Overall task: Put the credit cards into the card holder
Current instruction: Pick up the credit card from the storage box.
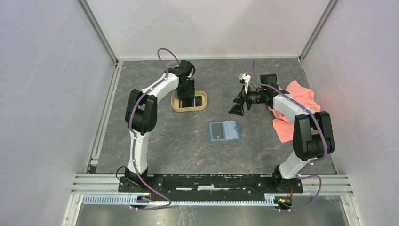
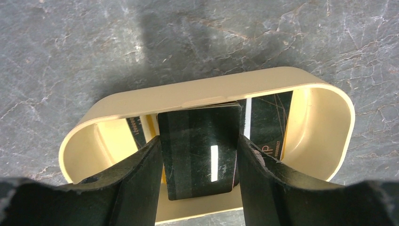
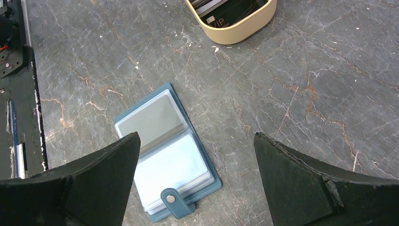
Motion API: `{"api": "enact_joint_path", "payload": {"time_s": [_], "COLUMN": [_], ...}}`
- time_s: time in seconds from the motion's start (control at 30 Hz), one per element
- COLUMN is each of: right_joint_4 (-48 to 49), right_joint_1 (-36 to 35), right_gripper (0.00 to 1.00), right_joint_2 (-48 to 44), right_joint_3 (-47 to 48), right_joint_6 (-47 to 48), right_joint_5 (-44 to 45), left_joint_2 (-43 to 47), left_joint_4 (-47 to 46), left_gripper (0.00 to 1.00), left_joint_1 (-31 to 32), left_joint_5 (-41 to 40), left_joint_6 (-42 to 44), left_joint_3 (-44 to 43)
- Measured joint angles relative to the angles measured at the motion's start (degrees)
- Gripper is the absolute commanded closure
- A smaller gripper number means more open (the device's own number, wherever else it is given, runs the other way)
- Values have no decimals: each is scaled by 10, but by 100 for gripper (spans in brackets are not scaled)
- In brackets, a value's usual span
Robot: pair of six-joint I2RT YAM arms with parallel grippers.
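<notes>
item: credit cards (image 2: 268,123), dark, lying in tan tray (image 2: 207,89) | one dark card (image 2: 197,165) pinched by opposite edges in left gripper (image 2: 199,141), at the tray | handling: likely light, stiff, thin, slick; edge grip suits, slip risk | card holder (image 3: 164,155) lies open mid-table | right gripper (image 3: 196,141) spread wide, empty, above it

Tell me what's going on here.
The left end effector is down in the tan tray, its fingers closed on the edges of a dark card. More cards sit in the tray behind it. The teal card holder lies open on the table, nearer the arm bases. The right end effector hangs open above the table beside the holder, gripping nothing. A pink cloth lies under the right arm.
</notes>
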State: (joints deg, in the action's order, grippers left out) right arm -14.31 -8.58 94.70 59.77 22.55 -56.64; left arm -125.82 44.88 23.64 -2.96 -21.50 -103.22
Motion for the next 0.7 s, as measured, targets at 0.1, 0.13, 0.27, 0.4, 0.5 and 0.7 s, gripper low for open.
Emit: {"api": "enact_joint_path", "payload": {"time_s": [0.1,0.13,0.27,0.4,0.5,0.7], "right_joint_4": [0,0,0,0,0,3], "right_joint_1": [0,0,0,0,-1,-18], "right_gripper": [2,2,2,2,2,2], "right_joint_2": [0,0,0,0,0,0], "right_joint_3": [0,0,0,0,0,0], "right_joint_6": [1,1,1,3,3,4], "right_joint_5": [0,0,-1,-1,-1,0], "left_joint_2": [17,24,50,59,68,103], "left_joint_4": [-18,-27,-59,-87,-109,-168], "left_gripper": [50,50,51,51,51,52], "left_joint_1": [-8,-12,-31,-44,-50,-67], "left_joint_5": [14,22,67,96,112,168], "left_joint_6": [0,0,-1,-1,-1,-12], "left_joint_3": [24,34,66,79,99,158]}}
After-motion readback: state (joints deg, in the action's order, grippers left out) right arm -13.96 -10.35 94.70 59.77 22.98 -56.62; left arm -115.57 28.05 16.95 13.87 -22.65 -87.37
